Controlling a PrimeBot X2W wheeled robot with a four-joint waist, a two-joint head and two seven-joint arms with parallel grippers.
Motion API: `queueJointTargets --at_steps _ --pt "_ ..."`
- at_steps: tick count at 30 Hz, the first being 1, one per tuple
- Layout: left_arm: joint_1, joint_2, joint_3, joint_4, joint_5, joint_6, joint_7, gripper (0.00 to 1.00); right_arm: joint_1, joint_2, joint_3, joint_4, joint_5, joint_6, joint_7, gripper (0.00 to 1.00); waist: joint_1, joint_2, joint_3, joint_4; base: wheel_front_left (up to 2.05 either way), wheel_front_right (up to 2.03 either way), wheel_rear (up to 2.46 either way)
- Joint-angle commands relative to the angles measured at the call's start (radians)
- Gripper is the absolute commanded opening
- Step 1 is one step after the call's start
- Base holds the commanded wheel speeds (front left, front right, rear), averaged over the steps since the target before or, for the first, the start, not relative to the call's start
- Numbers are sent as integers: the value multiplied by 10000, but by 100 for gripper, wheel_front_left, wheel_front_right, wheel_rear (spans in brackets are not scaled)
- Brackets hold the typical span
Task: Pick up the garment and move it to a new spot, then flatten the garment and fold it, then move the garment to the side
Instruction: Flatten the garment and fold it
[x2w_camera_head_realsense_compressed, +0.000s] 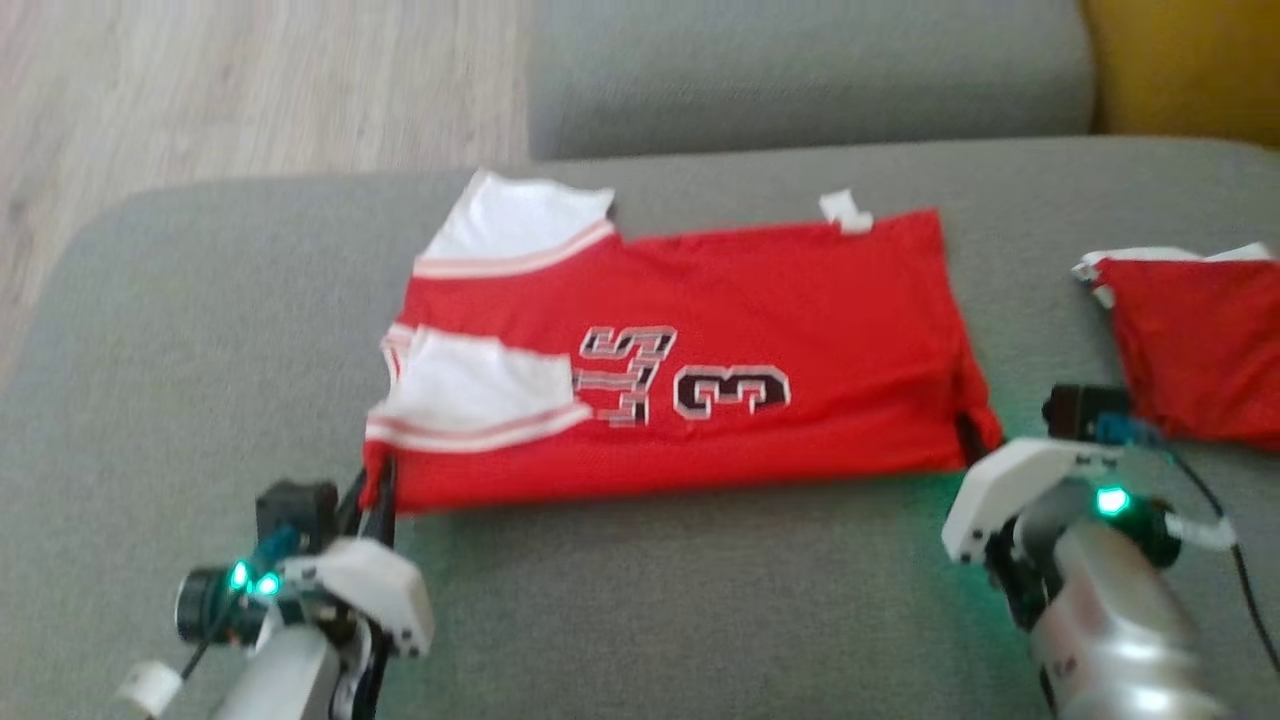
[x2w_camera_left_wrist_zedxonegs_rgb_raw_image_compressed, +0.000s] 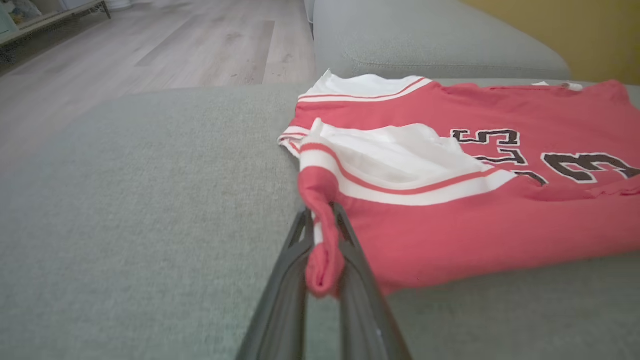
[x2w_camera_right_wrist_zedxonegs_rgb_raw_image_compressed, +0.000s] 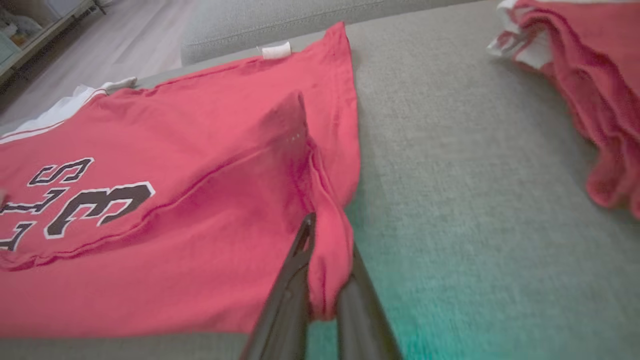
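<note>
Red jersey (x2w_camera_head_realsense_compressed: 780, 300) flat on sofa (x2w_camera_head_realsense_compressed: 200, 330); black "3" legible, other letters unclear. L gripper (x2w_camera_left_wrist_zedxonegs_rgb_raw_image_compressed: 322, 215) clamped on sleeve-end corner, R gripper (x2w_camera_right_wrist_zedxonegs_rgb_raw_image_compressed: 330, 232) clamped on hem corner.

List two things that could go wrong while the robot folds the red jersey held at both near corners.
The left gripper and right gripper each pinch only a small bunch of the red-and-white fabric jersey, so a corner might slip free. The other red fabric garment lies close to the right gripper; moving the jersey sideways could snag it.
</note>
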Motion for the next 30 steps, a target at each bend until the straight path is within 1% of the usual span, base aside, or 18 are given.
queueJointTargets --at_steps 1,5,9,12,14,18,19,20,21,24,27,29,30 --pt "5 400 314 -462 -72 57 86 0 119 47 383 -545 359 -7 92 0 2 -1 -435 -258 0 0 0" --pt "763 509 369 -1139 -286 192 397 0 988 47 423 -1472 755 -7 525 0 2 -1 -693 -409 0 0 0" --pt "1484 609 432 -2014 -398 470 595 0 1980 47 283 -2850 953 -7 1008 0 2 -1 -773 -479 0 0 0" --pt "1906 599 290 -2528 -431 500 779 0 2728 47 204 -3873 1080 -7 1420 0 2 -1 -767 -494 0 0 0" --pt "2046 619 151 -2730 -372 477 831 0 3135 47 229 -4449 1054 -7 1696 0 2 -1 -747 -481 0 0 0" --pt "2097 587 27 -2910 -237 637 818 0 3632 47 4 -5458 1045 -7 1907 0 2 -1 -676 -453 0 0 0" --pt "2075 582 63 -2938 -215 724 753 0 3706 47 -29 -5697 1051 -7 1871 85 2 -1 -643 -446 0 0 0" --pt "2037 576 104 -2975 -199 791 662 45 3762 47 -18 -5917 1104 -7 1849 100 2 -1 -608 -440 0 0 0" --pt "1985 573 156 -3011 -185 856 554 100 3802 47 -4 -6152 1143 -7 1770 100 2 -1 -576 -434 0 0 0" --pt "1813 509 364 -3187 -201 1025 85 100 3866 47 -123 -6834 1286 -7 1315 100 2 -1 -486 -418 0 0 0" --pt "1639 409 610 -3459 -280 1070 -631 100 3851 47 77 -7557 1785 -7 544 100 2 -1 -382 -439 0 0 0" --pt "1493 351 805 -3698 -242 1124 -1361 100 3868 47 286 -7942 1961 -7 -90 100 2 -1 -262 -460 0 0 0" --pt "1493 351 805 -3698 -242 1124 -1361 100 3868 47 286 -7942 1961 -7 -90 100 2 -1 -262 -460 0 0 0"
